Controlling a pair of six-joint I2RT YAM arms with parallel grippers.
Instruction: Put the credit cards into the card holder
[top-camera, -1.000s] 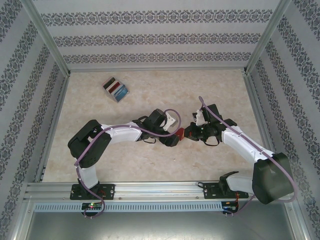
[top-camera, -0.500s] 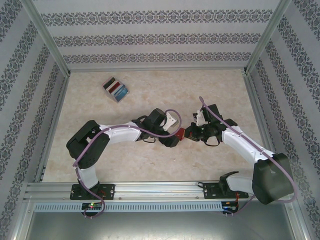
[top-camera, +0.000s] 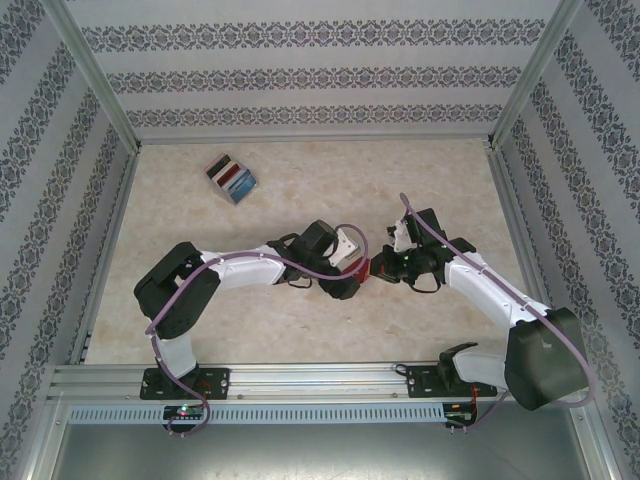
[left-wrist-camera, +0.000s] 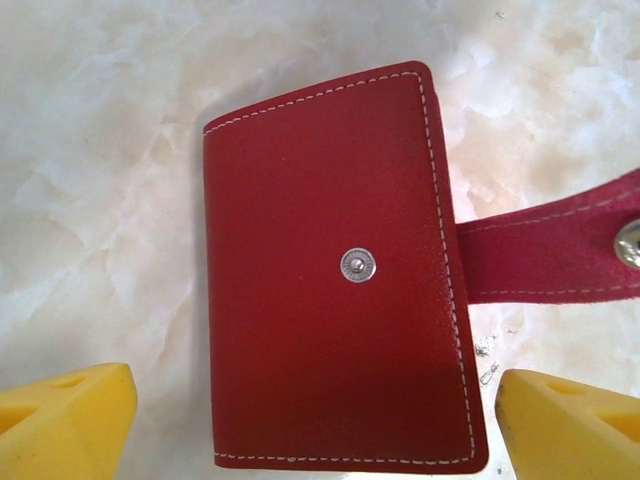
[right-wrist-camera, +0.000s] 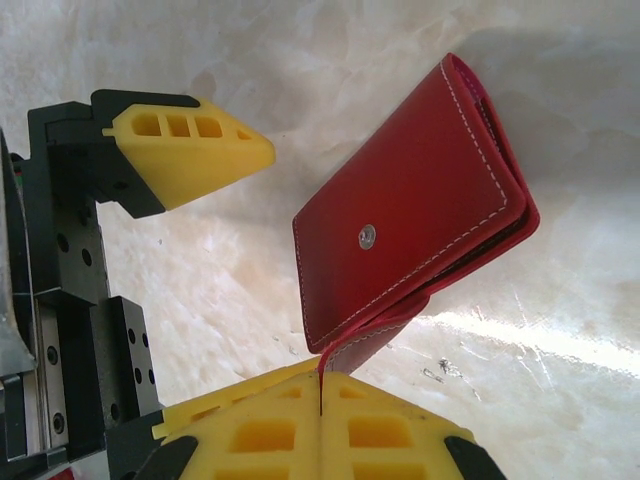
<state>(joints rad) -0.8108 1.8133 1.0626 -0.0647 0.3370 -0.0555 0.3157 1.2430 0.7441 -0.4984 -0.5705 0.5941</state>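
**Red leather wallet framed by the left jaws, its tab pinched from the right**

Red folded card holder (left-wrist-camera: 330, 280) hangs shut above the marbled table (top-camera: 300, 190), at mid-table between the two arms. From the left wrist you see it face up, the snap stud (left-wrist-camera: 357, 265) near its middle. Its long axis runs straight away from the left gripper (left-wrist-camera: 318, 425), and its short width lies across the jaw line. The yellow fingers (left-wrist-camera: 65, 420) of that gripper stand spread wide, one off each near corner of the wallet, and neither touches the leather.

The snap tab (left-wrist-camera: 545, 250) is undone and stretches off the wallet's right-hand edge. The right gripper (right-wrist-camera: 320, 385) has its pads pressed together on the end of that tab. From the right wrist, the wallet looks tilted up on the tab side, though how far you cannot tell.

The credit cards (top-camera: 233, 178) stand in a light grey slotted stand (top-camera: 215, 170) at the far left of the table, well apart from both grippers. Your left arm is the nearer one to them.

As a judgement, the coming move depends on the left jaws straddling the wallet's short width. Closing them there would grip the two long edges, while the right gripper holds the tab clear so the fold can be opened.
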